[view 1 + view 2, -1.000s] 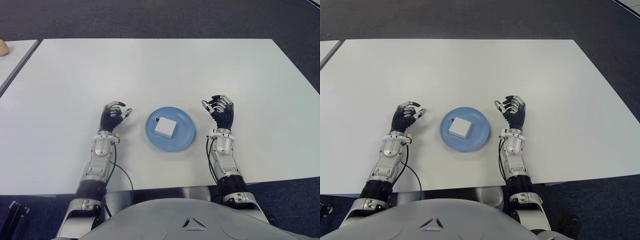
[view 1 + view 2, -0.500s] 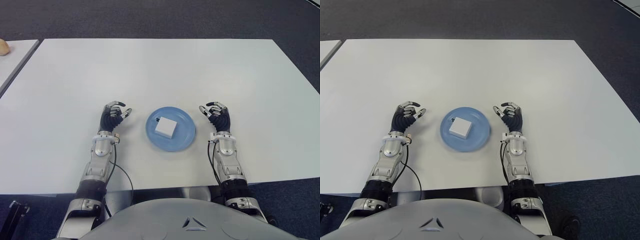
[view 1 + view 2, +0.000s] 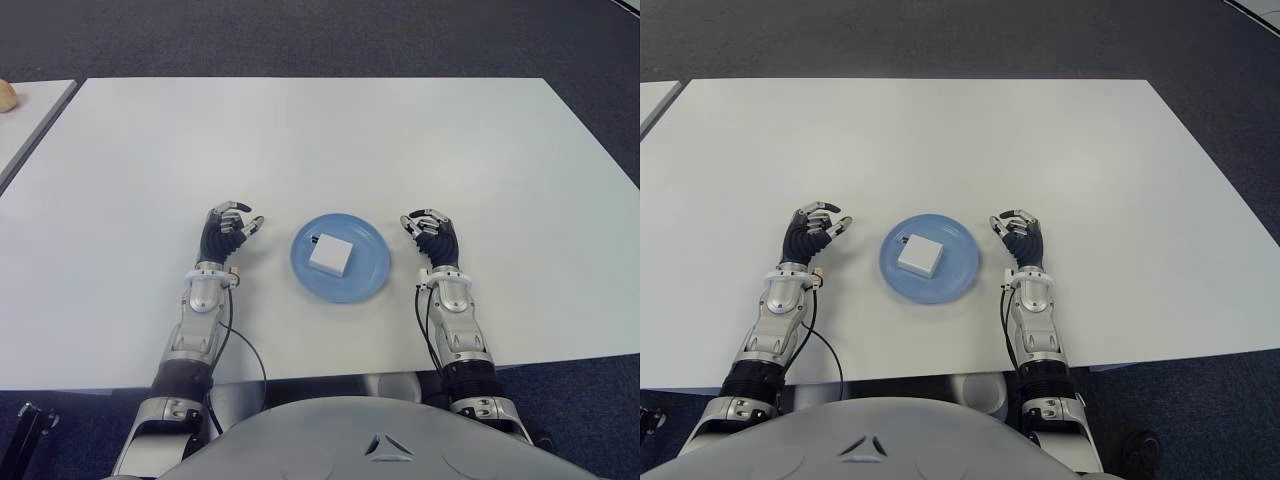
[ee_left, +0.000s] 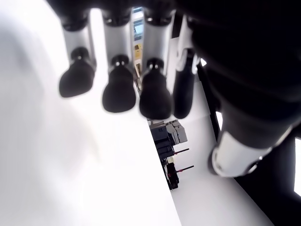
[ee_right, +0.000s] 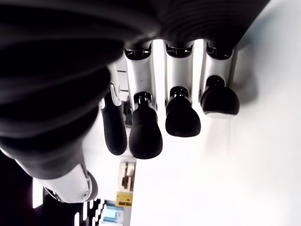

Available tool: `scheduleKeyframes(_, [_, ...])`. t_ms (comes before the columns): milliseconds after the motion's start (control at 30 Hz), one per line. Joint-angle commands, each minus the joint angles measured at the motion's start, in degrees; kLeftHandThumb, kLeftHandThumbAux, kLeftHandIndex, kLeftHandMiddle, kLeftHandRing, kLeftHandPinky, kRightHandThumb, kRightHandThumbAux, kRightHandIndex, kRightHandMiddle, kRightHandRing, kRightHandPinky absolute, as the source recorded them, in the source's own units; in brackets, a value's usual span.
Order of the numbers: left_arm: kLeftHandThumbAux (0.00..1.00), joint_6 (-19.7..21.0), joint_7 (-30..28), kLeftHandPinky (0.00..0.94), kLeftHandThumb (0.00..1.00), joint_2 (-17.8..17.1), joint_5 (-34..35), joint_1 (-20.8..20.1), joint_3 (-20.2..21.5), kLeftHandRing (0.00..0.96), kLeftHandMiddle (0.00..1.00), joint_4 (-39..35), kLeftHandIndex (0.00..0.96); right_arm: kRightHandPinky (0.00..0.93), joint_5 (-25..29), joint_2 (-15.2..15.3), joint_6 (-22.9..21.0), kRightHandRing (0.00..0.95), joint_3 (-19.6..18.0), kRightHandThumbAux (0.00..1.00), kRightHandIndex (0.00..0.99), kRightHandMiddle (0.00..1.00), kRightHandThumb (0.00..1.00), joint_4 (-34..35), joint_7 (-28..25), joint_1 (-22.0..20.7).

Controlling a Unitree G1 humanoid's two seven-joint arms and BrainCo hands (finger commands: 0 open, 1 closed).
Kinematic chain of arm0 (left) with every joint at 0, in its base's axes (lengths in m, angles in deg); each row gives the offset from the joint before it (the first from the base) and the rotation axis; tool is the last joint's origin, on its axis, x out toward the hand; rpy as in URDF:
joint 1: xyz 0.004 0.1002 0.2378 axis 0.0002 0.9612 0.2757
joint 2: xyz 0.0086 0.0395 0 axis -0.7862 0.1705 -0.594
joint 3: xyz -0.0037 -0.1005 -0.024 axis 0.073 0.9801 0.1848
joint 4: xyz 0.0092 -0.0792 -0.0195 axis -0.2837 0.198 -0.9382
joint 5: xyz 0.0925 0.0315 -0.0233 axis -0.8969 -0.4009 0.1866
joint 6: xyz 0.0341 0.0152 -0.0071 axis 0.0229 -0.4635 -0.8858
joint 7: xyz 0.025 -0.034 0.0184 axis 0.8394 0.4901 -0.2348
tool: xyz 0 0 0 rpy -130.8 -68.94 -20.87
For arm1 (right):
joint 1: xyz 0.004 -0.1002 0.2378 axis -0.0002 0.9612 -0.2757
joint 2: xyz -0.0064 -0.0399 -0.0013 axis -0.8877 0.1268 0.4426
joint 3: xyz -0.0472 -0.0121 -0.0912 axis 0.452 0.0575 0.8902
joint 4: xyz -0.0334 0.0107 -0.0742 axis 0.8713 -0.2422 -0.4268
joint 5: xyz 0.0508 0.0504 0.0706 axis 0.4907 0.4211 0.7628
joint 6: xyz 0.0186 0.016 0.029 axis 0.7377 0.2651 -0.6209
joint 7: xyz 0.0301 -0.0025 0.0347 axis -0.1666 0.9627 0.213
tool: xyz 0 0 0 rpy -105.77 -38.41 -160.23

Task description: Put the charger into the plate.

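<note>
The white square charger (image 3: 331,254) lies flat inside the round blue plate (image 3: 368,271) on the white table (image 3: 320,140). My right hand (image 3: 432,234) is just right of the plate, its fingers (image 5: 146,136) relaxed and holding nothing. My left hand (image 3: 228,228) shows to the left of the plate, a short gap away, fingers (image 4: 118,89) loosely curled around nothing. Neither hand touches the charger or the plate.
A second table's corner (image 3: 25,120) shows at the far left with a small pale object (image 3: 6,95) on it. Dark carpet (image 3: 320,35) lies beyond the table's far edge. A black cable (image 3: 232,330) runs along my left forearm.
My right hand has drawn back toward me and lowered beside the plate, ending a little nearer the table's front edge. The left hand, plate and charger have not moved.
</note>
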Motion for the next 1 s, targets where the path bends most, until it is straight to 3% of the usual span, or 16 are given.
scheduleKeyframes(33, [0.715,0.1,0.0,0.783,0.707,-0.4,-0.2,0.5,0.2,0.781,0.791,0.8,0.439,0.842,0.5,-0.7,-0.4,0.829,-0.1,0.727,0.437,0.814,0.706,-2.3,-0.2,0.9])
scheduleKeyframes(1000, [0.715,0.5,-0.2,0.781,0.708,-0.5,-0.2,0.2,0.1,0.785,0.792,1.0,0.439,0.836,-0.4,-0.6,1.8,0.823,-0.2,0.728,0.436,0.803,0.708,-4.7,0.7,0.9])
